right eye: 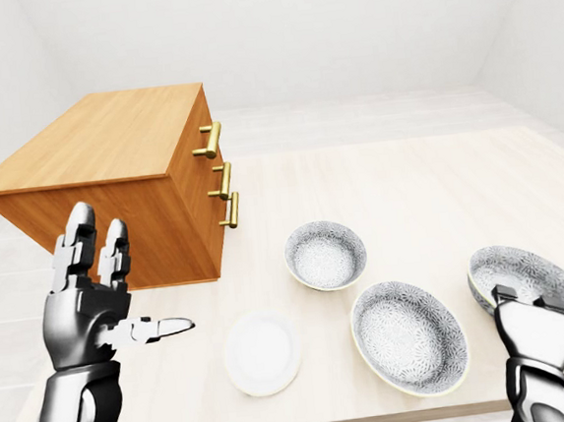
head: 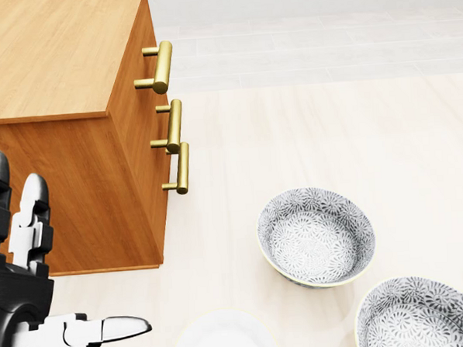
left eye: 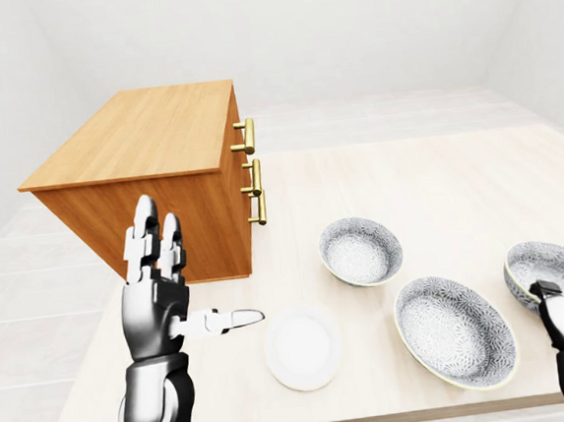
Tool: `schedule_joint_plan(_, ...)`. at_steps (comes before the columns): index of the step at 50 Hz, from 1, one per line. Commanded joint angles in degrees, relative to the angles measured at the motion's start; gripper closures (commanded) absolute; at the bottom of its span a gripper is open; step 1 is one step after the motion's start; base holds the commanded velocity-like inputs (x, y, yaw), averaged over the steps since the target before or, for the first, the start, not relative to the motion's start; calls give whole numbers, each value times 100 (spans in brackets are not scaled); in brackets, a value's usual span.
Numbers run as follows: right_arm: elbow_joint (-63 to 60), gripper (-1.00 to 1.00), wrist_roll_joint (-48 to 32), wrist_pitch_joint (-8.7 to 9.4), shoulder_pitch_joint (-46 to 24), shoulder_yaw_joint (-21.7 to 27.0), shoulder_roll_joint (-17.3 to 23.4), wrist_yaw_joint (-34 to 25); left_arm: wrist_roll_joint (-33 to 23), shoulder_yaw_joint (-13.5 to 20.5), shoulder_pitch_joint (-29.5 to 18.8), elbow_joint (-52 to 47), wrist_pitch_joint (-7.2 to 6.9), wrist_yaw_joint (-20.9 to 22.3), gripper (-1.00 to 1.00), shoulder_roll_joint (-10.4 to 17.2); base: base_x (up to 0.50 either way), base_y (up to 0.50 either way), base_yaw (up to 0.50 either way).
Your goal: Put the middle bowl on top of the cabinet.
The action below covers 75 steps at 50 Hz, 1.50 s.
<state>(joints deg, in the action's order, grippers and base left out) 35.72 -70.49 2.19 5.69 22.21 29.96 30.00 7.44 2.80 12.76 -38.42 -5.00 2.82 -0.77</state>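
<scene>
Now, left robot hand [left eye: 157, 301] upright near cabinet [left eye: 147, 134], fingers [left eye: 145, 228] spread, right robot hand [right eye: 535, 332] low, grip unclear

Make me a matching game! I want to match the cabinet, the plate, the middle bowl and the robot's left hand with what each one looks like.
Things:
1. cabinet
2. plate
3. middle bowl
4. left hand

Looks like:
A. plain white and flat
B. fingers spread open, holding nothing
C. brown wood
D. grey-and-white pattern all over

Right pairs: 1-C, 2-A, 3-D, 4-B.
</scene>
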Motion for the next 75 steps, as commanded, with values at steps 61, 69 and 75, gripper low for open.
schedule_joint_plan(61,-4832,100,-2072,-371,-479,1238,-288,-3198,78,-342,234,-42,0,376,-100,83,0,0,0)
schedule_joint_plan(69,-5262,100,-1898,-638,-808,1006,-165,-3758,15,-332,213,-8,0,358,-100,87,0,0,0)
schedule_joint_plan(75,-5647,100,-1880,-719,-1062,778,-218,-4063,-63,-348,216,36,0,348,-100,90,0,0,0)
